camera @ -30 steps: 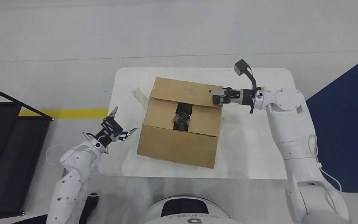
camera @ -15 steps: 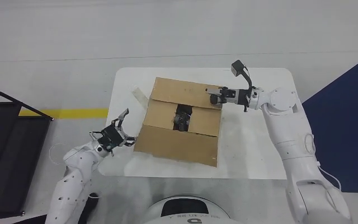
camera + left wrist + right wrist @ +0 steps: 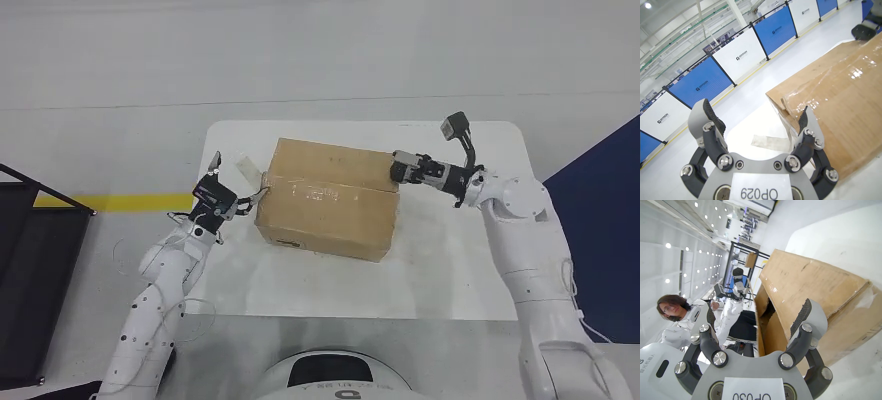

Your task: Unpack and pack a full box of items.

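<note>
Finds box (image 3: 325, 200) upright on table (image 3: 450, 270). Notes left gripper (image 3: 755, 112) spread open at one end, right gripper (image 3: 758, 306) open at the other. Judges flap-closing step in hand; expects need to brace both ends next.

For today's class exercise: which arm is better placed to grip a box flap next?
Likely right: the open right gripper straddles a flap edge of the box; the open left gripper faces a taped corner.

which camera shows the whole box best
The top view: the whole box lies in frame on the table. The left wrist view catches one taped corner, the right wrist view one end with a gap between its flaps.
</note>
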Available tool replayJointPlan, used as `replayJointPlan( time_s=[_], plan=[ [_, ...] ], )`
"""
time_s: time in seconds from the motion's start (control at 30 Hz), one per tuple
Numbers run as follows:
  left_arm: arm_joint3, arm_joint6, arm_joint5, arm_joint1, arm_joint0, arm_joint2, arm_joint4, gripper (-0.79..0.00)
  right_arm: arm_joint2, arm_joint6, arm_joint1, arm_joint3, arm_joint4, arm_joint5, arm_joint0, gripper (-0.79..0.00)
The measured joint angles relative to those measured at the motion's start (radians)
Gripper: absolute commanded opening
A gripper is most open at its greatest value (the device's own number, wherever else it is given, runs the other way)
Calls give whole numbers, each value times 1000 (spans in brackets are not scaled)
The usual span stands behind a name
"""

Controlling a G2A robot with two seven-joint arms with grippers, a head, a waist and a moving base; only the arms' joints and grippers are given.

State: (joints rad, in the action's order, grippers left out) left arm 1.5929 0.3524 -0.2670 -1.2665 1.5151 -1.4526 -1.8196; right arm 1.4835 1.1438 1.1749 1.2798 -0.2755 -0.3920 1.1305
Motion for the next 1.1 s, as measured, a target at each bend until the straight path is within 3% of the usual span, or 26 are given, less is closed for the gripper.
replayJointPlan(
  time_s=[0.2, 0.33, 0.47, 0.63, 0.73, 0.83, 0.97, 1.0, 1.1],
  plan=[
    [-53, -68, 34, -6, -54, 39, 2, 0, 59, 111, -17, 96, -132, -95, 100, 0],
    [-79, -85, 40, -7, -80, 52, 17, 0, 21, 157, -25, 133, -51, -17, 102, 0],
    [-94, -90, 36, -7, -93, 57, 25, 0, -51, 85, -20, 112, 45, 85, 55, 0],
    [-75, -102, 46, -3, -88, 39, 37, 0, -99, 31, -18, 79, 97, 138, 16, 0],
    [10, -113, 61, 1, -51, 22, 30, 0, -105, 29, -20, 72, 102, 154, 8, 0],
    [165, -209, 125, 1, 12, 7, 23, 0, -106, 28, -20, 71, 102, 155, 7, 0],
    [567, -413, 183, -1, 143, 42, -77, 0, -105, 28, -20, 71, 102, 155, 8, 0],
    [620, -419, 182, -1, 142, 42, -76, 0, -105, 28, -20, 71, 102, 155, 8, 0],
    [632, -381, 181, -1, 118, 41, -58, 0, -105, 28, -20, 71, 102, 155, 8, 0]
  ],
)
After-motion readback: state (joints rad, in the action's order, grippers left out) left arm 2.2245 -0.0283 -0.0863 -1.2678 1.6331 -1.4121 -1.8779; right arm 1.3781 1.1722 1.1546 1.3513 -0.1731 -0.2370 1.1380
